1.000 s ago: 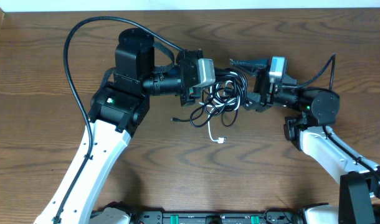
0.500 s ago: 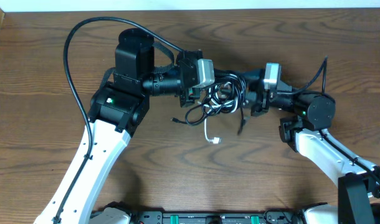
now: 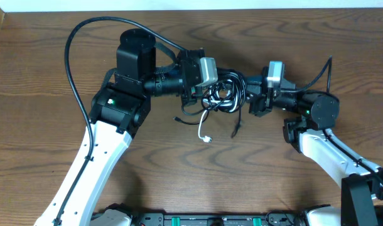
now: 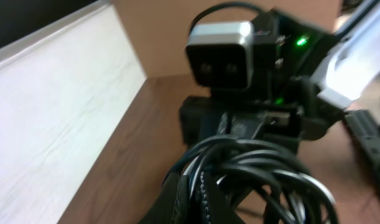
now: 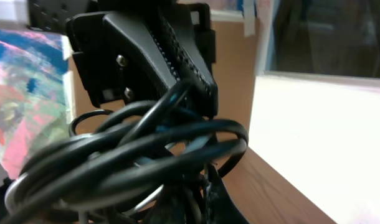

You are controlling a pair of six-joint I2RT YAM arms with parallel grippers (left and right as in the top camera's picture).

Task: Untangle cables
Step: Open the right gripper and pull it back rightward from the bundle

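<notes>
Closest in: my left pincer (image 3: 199, 95) is clenched on the cables (image 3: 224, 94). The left wrist view shows black loops piled right up against its fingers. My right pincer (image 3: 255, 103) is clenched too, on the opposite side of the same knot, w/ thick black strands crossing its jaws in the right wrist view.

Why held like this, imo: w/ one grip per side the knot is strung btwn the two pincers, so pulling apart should loosen it and the free tails drop out where I can sort them. Prob lifted a bit off the counter (image 3: 47, 75), but I can't confirm that.

Just out from the pincers, on the side toward my bases: the white cable (image 3: 202, 127) trails out of the knot, its plug end apart from the bundle. A loose black tail (image 3: 236, 129) lies near it, nearer the right pincer.

Further out: bare wood counter all round.

Writing/brands: none legible anywhere. The only marker is a green light (image 4: 299, 42) on the right arm, seen past the knot from the left wrist.
</notes>
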